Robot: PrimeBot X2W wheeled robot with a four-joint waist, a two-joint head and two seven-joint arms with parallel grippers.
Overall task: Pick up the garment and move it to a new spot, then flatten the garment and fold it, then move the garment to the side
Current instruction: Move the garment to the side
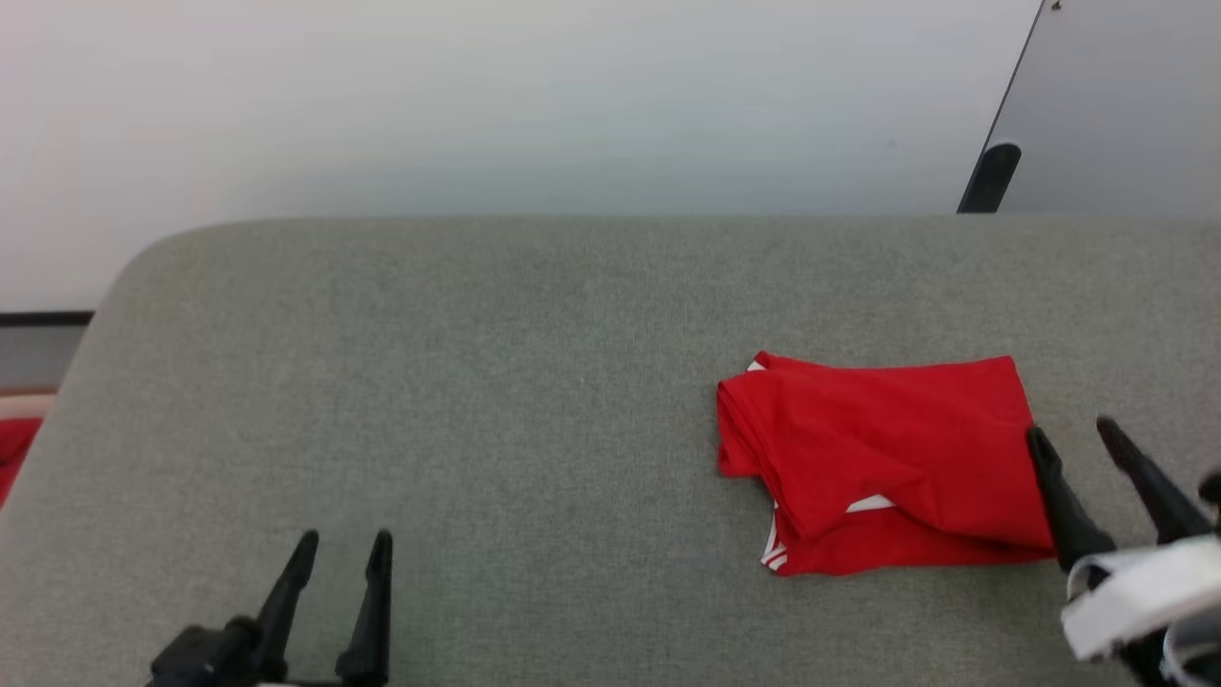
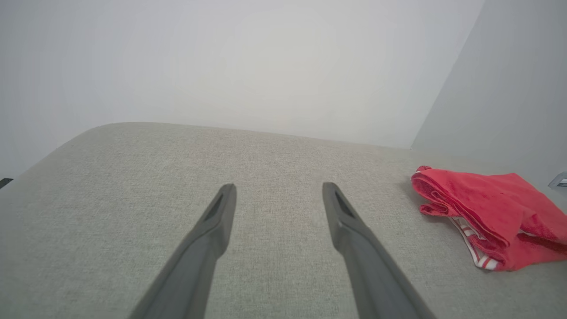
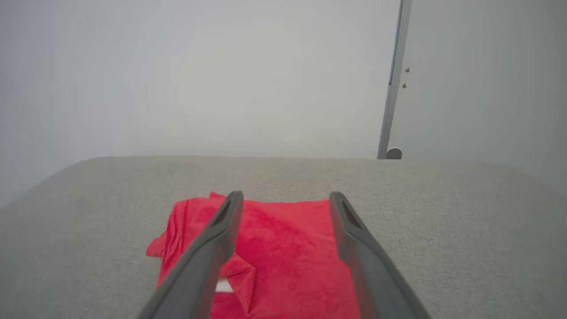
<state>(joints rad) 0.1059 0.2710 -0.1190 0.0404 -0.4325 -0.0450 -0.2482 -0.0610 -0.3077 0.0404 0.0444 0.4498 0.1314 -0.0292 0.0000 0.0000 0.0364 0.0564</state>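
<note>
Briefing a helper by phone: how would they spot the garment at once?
Find the wide grey fabric surface. On its right half, beside the right end effector, lies the garment, a red cloth folded into a rough rectangle. White-and-red striped trim at its near edge sets it apart from the plain red patch past the surface's left edge.

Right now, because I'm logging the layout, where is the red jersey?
In the head view the folded jersey lies on the right half of the grey cushion, its right edge by the right hand, far from the left hand.
</note>
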